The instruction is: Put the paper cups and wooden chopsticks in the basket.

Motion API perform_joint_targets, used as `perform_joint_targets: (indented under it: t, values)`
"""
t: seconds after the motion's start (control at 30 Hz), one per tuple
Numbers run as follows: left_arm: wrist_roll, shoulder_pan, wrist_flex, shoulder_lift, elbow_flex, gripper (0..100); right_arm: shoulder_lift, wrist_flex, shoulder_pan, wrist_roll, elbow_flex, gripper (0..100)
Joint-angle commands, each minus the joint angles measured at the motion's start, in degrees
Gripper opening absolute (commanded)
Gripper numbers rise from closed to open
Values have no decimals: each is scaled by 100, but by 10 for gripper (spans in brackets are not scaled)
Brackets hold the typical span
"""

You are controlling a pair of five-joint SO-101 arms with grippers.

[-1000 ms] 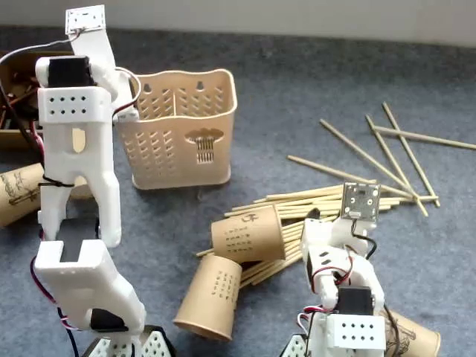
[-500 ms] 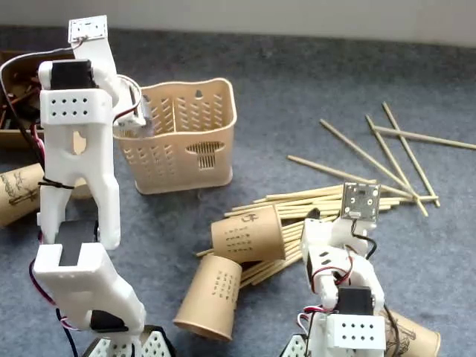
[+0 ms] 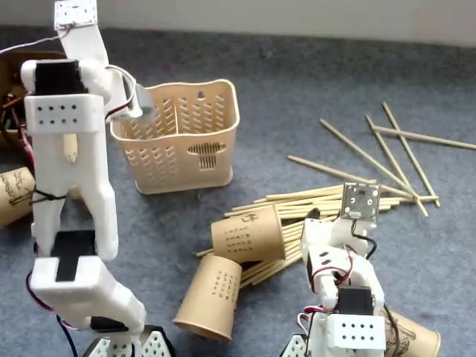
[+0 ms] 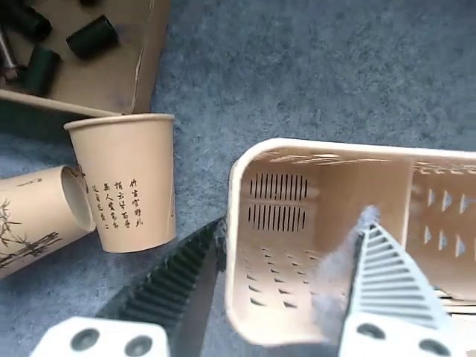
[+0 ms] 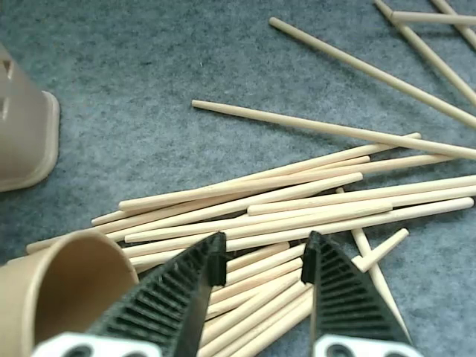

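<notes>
At the far left a side cup [image 3: 13, 195] lies on the table [image 3: 297, 89], partly hidden by the left arm. The left wrist view shows a second cup [image 4: 130, 182] touching it, and next to them a box [image 4: 82, 71] holding dark cylinders [image 4: 93, 36]. The basket [image 3: 186, 160] stands just right of the left arm, open end up, well apart from every chopstick. The left pincer [image 4: 294, 222] is spread wide and straddles the basket's left end wall: the dark finger [image 4: 186, 275] is outside, close against the wall, and the pale finger [image 4: 383, 260] is inside. It pinches nothing. Toward the front, a middle cup [image 3: 245, 234] lies on its side on the end of the chopstick pile [image 3: 305, 199]. A front cup [image 3: 212, 297] lies just beside it with its mouth toward the near edge. The pile runs rightward from there, its sticks roughly parallel. The right pincer [image 5: 265, 242] hangs above the pile with its fingers spread, next to the middle cup's open mouth, gripping nothing. Farther right, loose chopsticks [image 3: 424, 137] lie scattered and crossing one another on the table. A last cup [image 3: 416, 338] lies at the front right corner, partly hidden behind the right arm's base.
</notes>
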Motion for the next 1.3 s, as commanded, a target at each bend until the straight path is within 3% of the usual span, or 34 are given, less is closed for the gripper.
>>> perform_joint_targets:
  t: [0.0,0.23,0.57,0.83,1.27]
  values:
    - [-264,171,70,-866,-268,269,-31,-163,31,-9,-22,176]
    - [-703,4,70,-1763,136,267,-31,-163,31,-9,-22,176]
    - [-1512,4,53,-3767,2273,264,-31,-163,31,-9,-22,176]
    - [-2189,-4,-360,-5815,4426,91,-31,-163,31,-9,-22,177]
    - [-2215,-1815,-2207,-9631,9156,67,-31,-163,31,-9,-22,177]
